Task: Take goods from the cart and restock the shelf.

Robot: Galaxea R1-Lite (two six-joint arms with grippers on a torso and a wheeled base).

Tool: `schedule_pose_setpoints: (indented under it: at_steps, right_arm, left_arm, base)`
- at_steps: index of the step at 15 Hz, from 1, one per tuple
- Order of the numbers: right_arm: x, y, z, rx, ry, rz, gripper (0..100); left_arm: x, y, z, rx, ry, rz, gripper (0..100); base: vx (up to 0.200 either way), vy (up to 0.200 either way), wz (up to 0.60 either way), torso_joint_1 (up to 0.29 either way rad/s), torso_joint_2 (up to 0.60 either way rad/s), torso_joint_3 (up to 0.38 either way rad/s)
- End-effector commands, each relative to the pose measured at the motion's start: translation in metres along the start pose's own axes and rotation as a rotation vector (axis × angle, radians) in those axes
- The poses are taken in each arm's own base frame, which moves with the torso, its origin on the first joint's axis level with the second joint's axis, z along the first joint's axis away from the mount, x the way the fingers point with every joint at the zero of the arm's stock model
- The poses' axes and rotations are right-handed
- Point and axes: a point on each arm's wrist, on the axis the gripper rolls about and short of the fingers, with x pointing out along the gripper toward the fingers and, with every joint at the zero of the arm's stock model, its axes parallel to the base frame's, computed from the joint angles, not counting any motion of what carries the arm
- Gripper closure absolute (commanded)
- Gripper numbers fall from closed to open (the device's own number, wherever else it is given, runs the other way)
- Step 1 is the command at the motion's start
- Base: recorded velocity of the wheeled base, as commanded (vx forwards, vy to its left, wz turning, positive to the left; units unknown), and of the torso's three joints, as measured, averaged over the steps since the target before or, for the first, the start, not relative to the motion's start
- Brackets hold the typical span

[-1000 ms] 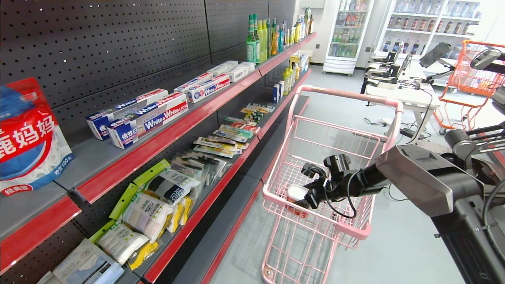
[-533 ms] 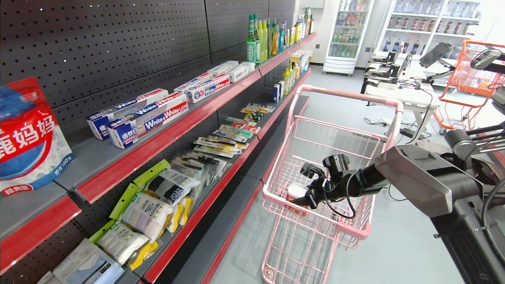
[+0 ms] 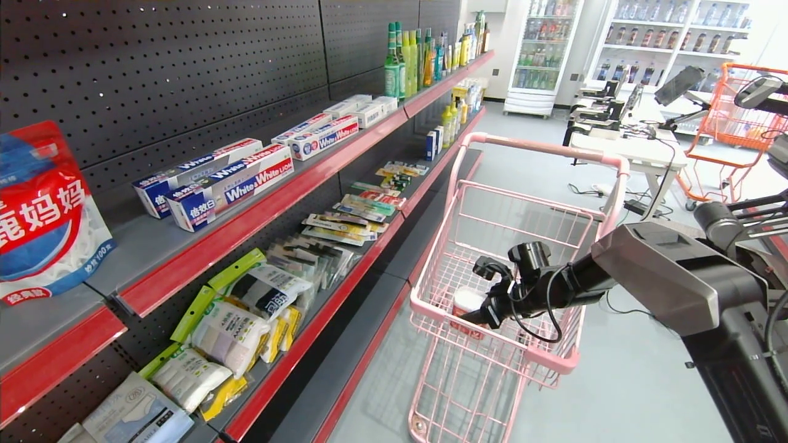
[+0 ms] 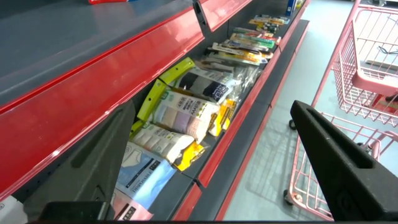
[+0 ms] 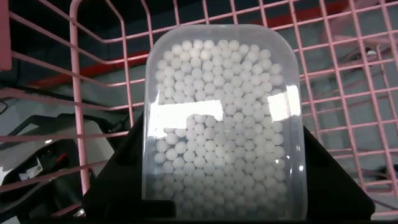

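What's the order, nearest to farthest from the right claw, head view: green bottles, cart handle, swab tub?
1. Swab tub, in the right claw, inside the cart.
2. Cart handle, cart's far end.
3. Green bottles, upper shelf, far left.

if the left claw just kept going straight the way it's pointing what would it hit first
Probably the packs on the lower shelf, which lie dead ahead of the open left claw; depth is unclear.

The cart stands right of the shelf; the swab tub is inside it, near corner.
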Motion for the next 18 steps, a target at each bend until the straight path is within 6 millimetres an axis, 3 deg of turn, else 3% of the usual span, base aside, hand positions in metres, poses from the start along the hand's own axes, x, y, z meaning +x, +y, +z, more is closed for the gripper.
schedule_pose_setpoints:
  at_steps: [1,4,7,10,12,13,14,15,18]
  right_arm:
    - [-0.027,0.000,0.021,-0.001,-0.032,-0.057,100]
    - [-0.049,0.001,0.029,0.020,-0.024,-0.134,100]
    - [-0.088,0.010,0.056,0.102,-0.045,-0.291,100]
    - [-0.140,0.035,0.084,0.191,-0.094,-0.458,100]
    - [-0.170,0.061,0.099,0.284,-0.154,-0.524,100]
    - [-0.216,0.096,0.109,0.312,-0.231,-0.573,100]
    - [-0.216,0.096,0.109,0.312,-0.231,-0.573,100]
    - [-0.263,0.137,0.100,0.282,-0.280,-0.611,100]
    - [-0.302,0.178,0.064,0.314,-0.197,-0.820,100]
  left_arm:
    - [0.000,0.000,0.000,0.000,-0.001,0.001,0]
    - [0.000,0.000,0.000,0.000,-0.001,0.001,0]
    - [0.000,0.000,0.000,0.000,0.001,0.001,0]
    - [0.000,0.000,0.001,0.000,-0.002,0.001,0]
    - [0.000,0.000,0.000,0.000,0.001,0.001,0]
    - [0.000,0.000,0.000,0.000,-0.001,0.001,0]
    - [0.000,0.000,0.000,0.000,-0.001,0.001,0]
    - [0.000,0.000,0.000,0.000,0.001,0.001,0]
    - [0.000,0.000,0.000,0.000,0.001,0.001,0]
  base:
    - [0.000,0.000,0.00,0.000,0.00,0.000]
    - [0.000,0.000,0.00,0.000,0.00,0.000]
    - [0.000,0.000,0.00,0.000,0.00,0.000]
    - [0.000,0.000,0.00,0.000,0.00,0.000]
    - [0.000,0.000,0.00,0.000,0.00,0.000]
    - [0.000,0.000,0.00,0.000,0.00,0.000]
    - [0.000,0.000,0.00,0.000,0.00,0.000]
    - [0.000,0.000,0.00,0.000,0.00,0.000]
    - [0.000,0.000,0.00,0.000,0.00,0.000]
